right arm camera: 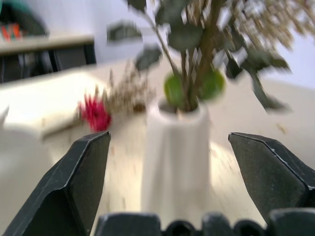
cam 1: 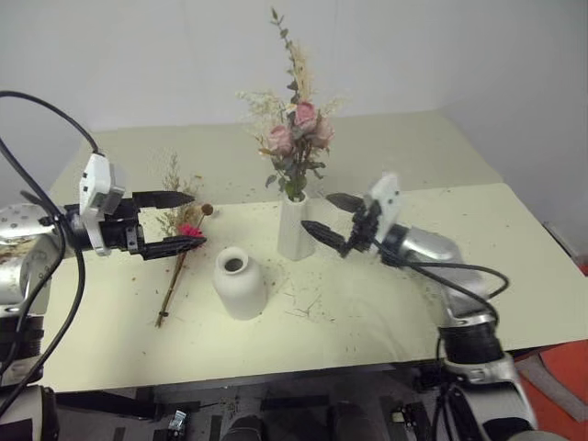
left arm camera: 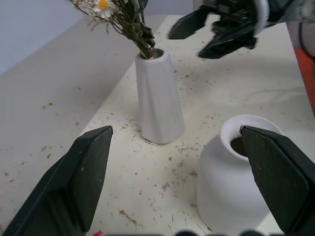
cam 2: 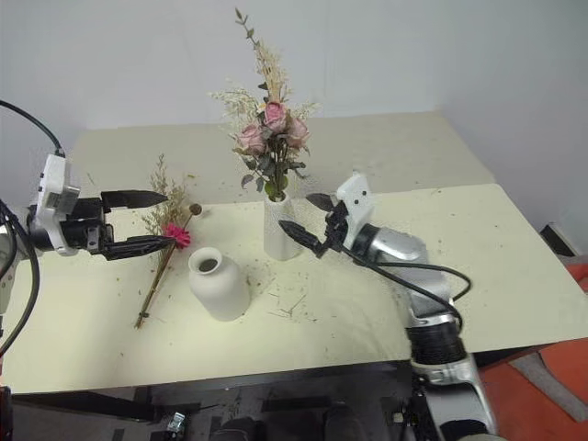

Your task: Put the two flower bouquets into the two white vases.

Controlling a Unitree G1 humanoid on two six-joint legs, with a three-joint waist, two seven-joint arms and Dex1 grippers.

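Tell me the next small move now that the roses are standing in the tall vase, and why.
Probably lower the left pincer onto the magenta bouquet lying flat on the table. Its jaws are open and it hovers right over the flower heads. The round vase beside it is empty, while the rose bouquet already stands in the tall vase and the right pincer is open, holding nothing.

Left gripper (cam 1: 175, 222) sat at frame left, level, fingers spread wide. Right gripper (cam 1: 324, 215) at centre-right, pointing left, fingers spread too, nothing held.
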